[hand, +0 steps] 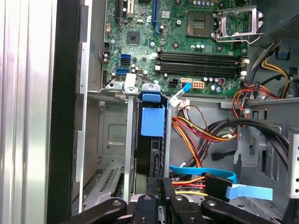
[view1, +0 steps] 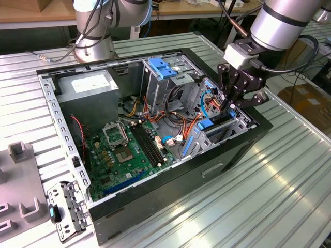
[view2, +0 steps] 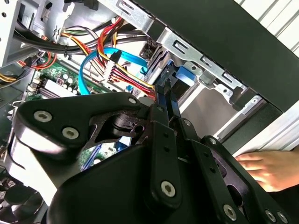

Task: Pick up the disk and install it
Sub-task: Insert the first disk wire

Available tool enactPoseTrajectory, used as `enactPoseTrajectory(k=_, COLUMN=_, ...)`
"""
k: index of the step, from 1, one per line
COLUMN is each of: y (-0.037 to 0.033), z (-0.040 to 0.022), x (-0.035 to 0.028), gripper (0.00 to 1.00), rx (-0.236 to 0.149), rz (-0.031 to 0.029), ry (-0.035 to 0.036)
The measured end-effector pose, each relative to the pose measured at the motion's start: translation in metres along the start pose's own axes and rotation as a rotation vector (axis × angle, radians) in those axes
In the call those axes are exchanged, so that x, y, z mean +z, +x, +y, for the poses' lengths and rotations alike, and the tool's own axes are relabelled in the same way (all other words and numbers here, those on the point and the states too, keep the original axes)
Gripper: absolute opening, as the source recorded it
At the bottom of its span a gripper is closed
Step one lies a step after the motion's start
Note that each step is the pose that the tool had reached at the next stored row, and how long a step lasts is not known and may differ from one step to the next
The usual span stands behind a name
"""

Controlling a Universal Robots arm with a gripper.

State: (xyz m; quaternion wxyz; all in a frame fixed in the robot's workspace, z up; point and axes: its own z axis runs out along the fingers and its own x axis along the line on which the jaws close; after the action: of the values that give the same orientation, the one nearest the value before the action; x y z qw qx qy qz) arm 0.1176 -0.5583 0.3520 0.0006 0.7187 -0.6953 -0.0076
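The disk (view1: 216, 122) stands on edge in the drive cage (view1: 243, 120) at the front of the open computer case, on the exterior view's right. Blue rails edge it. In the first wrist view the disk (hand: 149, 158) is a dark slab below a blue tab (hand: 153, 122), sunk between the cage's metal walls. My gripper (view1: 231, 106) hangs straight over it, fingers nearly together, and their tips are at the disk's upper edge. The same fingertips (view2: 161, 100) point at a blue rail piece (view2: 187, 75) in the second wrist view. Something sits between the fingers (hand: 158, 186).
Bundled cables (hand: 196, 133) and a flat blue data cable (hand: 224, 179) lie right beside the cage. The motherboard (view1: 129, 150) covers the case floor, with the grey power supply (view1: 85, 88) at the back. A person's hand (view2: 266, 170) rests outside the case. A second arm's base (view1: 93, 46) stands behind.
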Motion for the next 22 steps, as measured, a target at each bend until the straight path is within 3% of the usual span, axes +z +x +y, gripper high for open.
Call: enactPoseTrajectory(k=22, y=0.0014, z=0.0004, x=0.0028, gripper=0.16, rx=0.018, rz=-0.0002, ry=0.0002)
